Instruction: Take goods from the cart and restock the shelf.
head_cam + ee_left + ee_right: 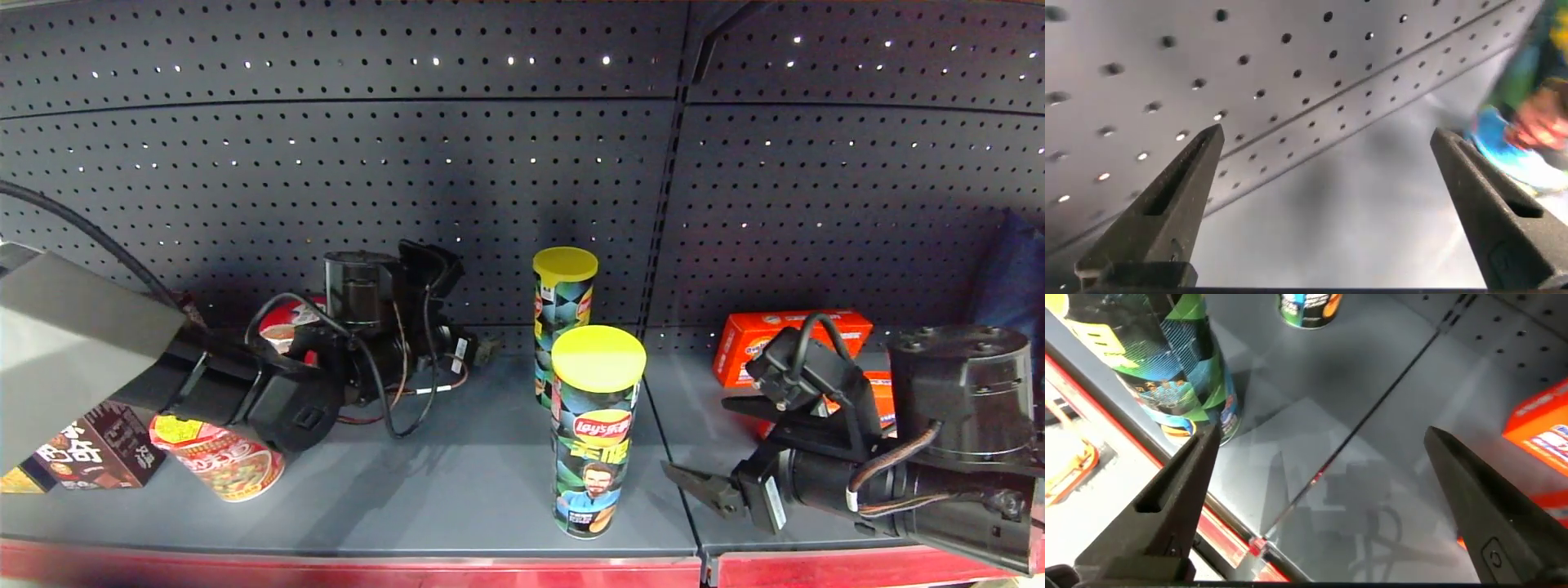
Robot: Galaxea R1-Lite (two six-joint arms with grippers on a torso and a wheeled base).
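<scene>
Two tall chip cans with yellow lids stand mid-shelf, the front can (597, 433) near the red edge and the rear can (563, 310) by the pegboard. My left gripper (483, 349) hangs low over the shelf board (457, 482), left of the rear can. It is open with nothing between its fingers (1167, 204), and the rear can (1535, 122) is off to one side. My right gripper (692, 457) is open and empty just right of the front can (1180, 363). The rear can (1310, 309) lies farther off.
Two noodle cups (224, 461) (282, 322) and a brown box (90, 453) sit under my left arm. Orange boxes (784, 335) (1545, 429) are behind my right arm. Bare shelf lies between the cans and cups. A red lip (367, 567) marks the front edge.
</scene>
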